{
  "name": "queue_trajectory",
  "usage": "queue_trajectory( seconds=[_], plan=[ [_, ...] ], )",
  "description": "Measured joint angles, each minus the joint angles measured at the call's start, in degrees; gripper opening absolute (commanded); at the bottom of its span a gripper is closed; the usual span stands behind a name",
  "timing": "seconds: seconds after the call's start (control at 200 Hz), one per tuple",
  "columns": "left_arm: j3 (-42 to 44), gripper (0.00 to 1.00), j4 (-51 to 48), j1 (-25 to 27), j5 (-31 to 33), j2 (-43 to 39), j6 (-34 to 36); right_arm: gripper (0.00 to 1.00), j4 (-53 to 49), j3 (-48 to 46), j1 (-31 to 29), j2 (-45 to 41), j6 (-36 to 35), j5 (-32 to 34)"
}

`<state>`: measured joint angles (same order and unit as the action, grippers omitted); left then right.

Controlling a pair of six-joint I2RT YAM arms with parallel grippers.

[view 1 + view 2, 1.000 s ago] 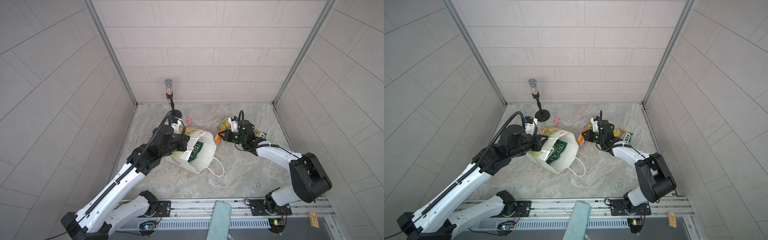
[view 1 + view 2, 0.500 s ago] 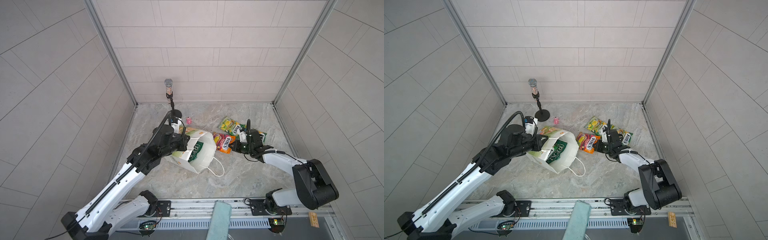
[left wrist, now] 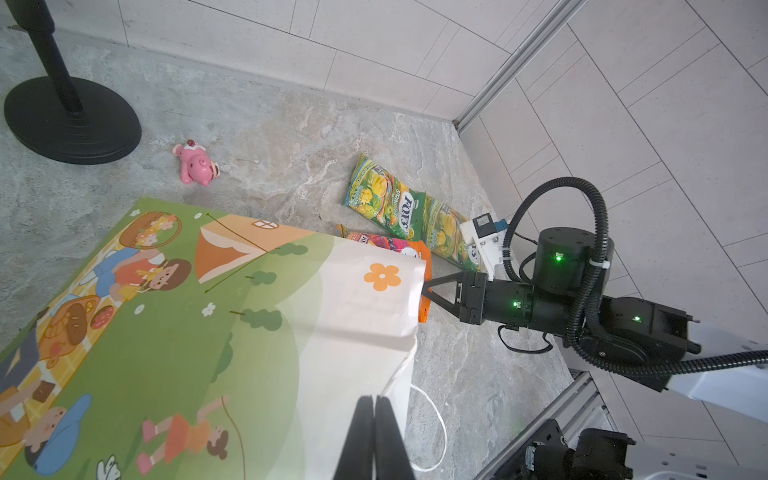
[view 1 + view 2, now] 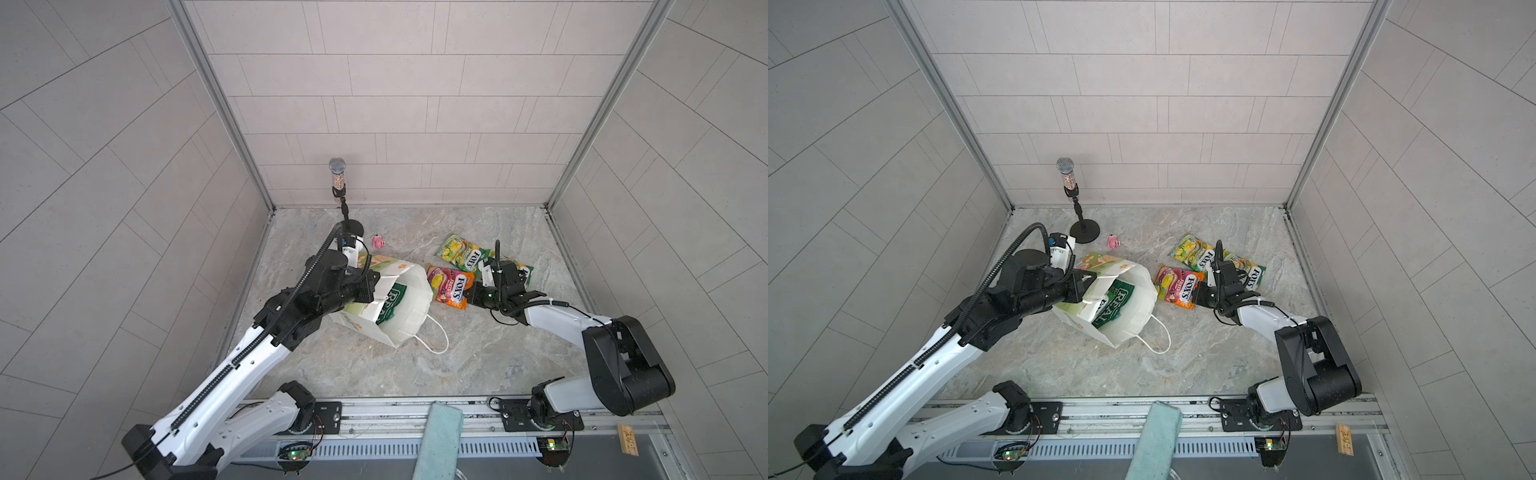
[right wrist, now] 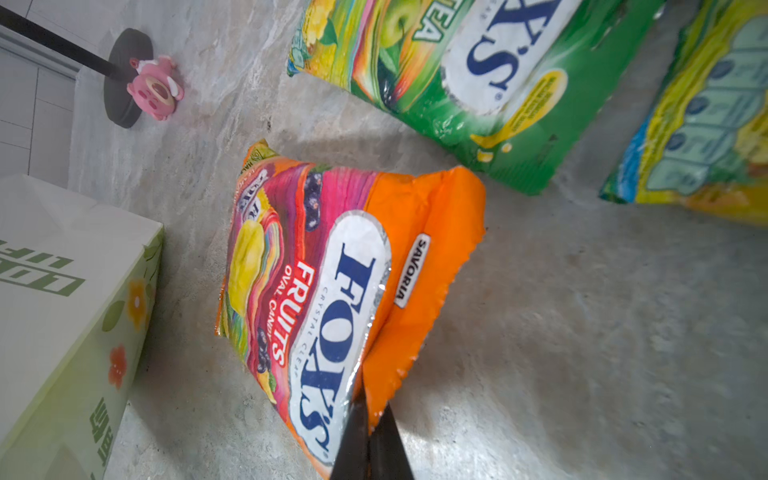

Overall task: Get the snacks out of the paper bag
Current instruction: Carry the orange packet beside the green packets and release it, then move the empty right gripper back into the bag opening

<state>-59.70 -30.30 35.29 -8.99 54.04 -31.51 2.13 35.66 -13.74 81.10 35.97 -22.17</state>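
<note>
The white paper bag (image 4: 409,309) (image 4: 1136,291) lies on its side, mouth facing the front right. A dark green "REAL" crisp bag (image 4: 388,303) (image 4: 1113,305) shows inside it. My left gripper (image 4: 372,286) (image 3: 374,401) is shut on the bag's upper rim. The pink-orange FOX'S packet (image 4: 451,286) (image 5: 316,286) lies flat on the table just outside the bag's mouth. My right gripper (image 4: 471,293) (image 5: 370,411) is shut on its orange end seam. Two green-yellow FOX'S packets (image 4: 461,253) (image 4: 523,272) lie behind it, the second partly hidden under my right wrist.
A microphone stand (image 4: 338,183) rises at the back left, with a tiny pink toy (image 4: 378,241) beside its base. A teal cloth (image 4: 438,440) hangs over the front rail. The bag's cord handle (image 4: 436,340) loops onto the table. Tiled walls close three sides.
My right gripper brought the pink-orange packet down from a raised, tilted hold and laid it flat on the table, then drew slightly frontward. The left arm and bag have stayed still.
</note>
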Motion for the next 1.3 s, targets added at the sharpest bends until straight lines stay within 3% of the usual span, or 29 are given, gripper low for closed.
queue_trajectory(
  seconds=[0.085,0.26,0.505,0.846,1.051,1.301],
  plan=[
    [0.00,0.00,0.00,0.00,-0.02,0.00,0.00,0.37,-0.76,0.00,0.28,0.00,-0.52,0.98],
    [0.00,0.00,-0.02,0.00,-0.20,0.00,0.04,0.48,-3.74,0.00,0.66,-2.36,-1.46,3.13],
    [0.00,0.00,-0.02,0.00,-0.72,0.00,0.48,0.51,-7.50,0.00,0.68,-12.17,-2.01,4.24],
    [0.00,0.00,-0.04,0.00,-2.99,0.00,2.40,0.52,-9.92,-1.07,-1.18,-24.46,-5.14,-3.43],
    [0.00,0.00,-0.04,0.00,-4.98,0.00,3.39,0.53,-8.20,-4.09,-9.60,-28.61,-5.16,-4.76],
    [0.00,0.00,0.07,0.00,-8.00,-0.11,4.15,0.52,-4.24,-3.74,-23.30,-25.20,-5.53,-2.29]
  ],
)
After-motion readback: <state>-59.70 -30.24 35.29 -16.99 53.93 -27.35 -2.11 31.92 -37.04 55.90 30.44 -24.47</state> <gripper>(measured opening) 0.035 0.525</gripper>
